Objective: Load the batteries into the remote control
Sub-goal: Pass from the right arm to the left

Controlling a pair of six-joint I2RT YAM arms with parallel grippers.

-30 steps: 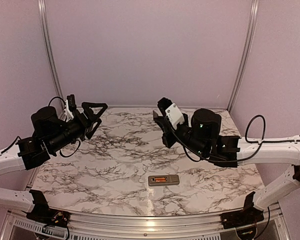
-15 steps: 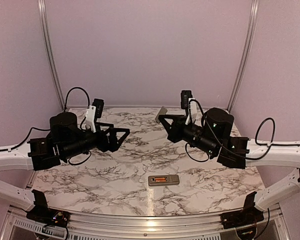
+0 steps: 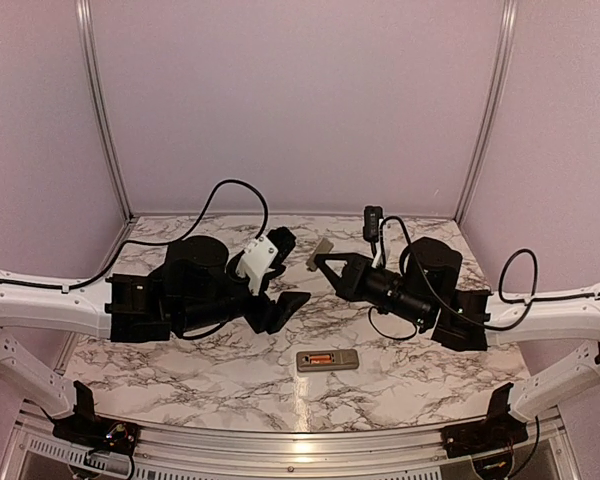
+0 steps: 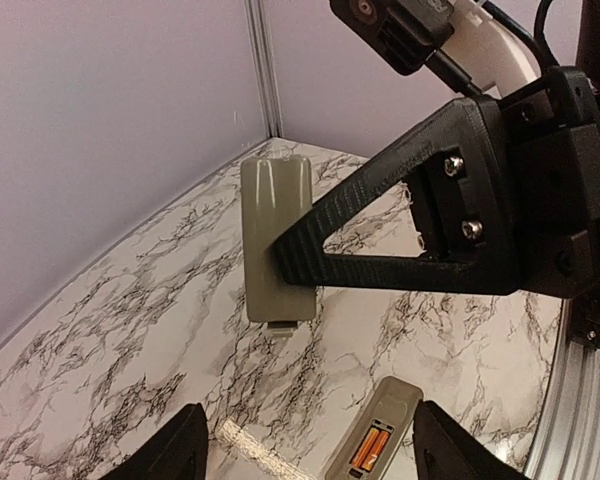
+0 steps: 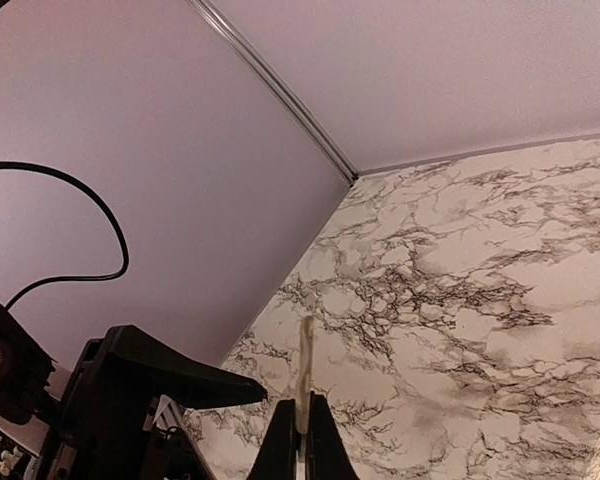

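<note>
**Step in hand: refitting the cover.** The batteries [image 3: 320,359] showed as an orange pair inside the recess of the remote control [image 3: 345,359]. It lay back-up on the table [image 3: 180,350], near the front edge and right of centre. Loading therefore appeared complete, though the overhead view was too coarse to confirm full seating.

**Gripper states.**
- The right gripper [image 5: 302,425] was clamped on the thin edge of the grey cover plate [image 4: 275,235]. It held the plate in the air, above and beyond the remote.
- The left gripper [image 4: 310,420] was spread wide and carried nothing. It faced the plate from the left.

**Procedure (recommended).**
1. Align the plate's long axis with the recess before lowering.
2. Engage the tab end first.
3. Brace the remote with the left gripper, as a light body on smooth stone would likely slide.

**Surface and room.** The table was glossy white marble-pattern with grey veining. Plain lilac panels enclosed it, joined by metal corner posts [image 3: 98,110]. An aluminium rail [image 3: 300,445] ran along the near edge.
</note>
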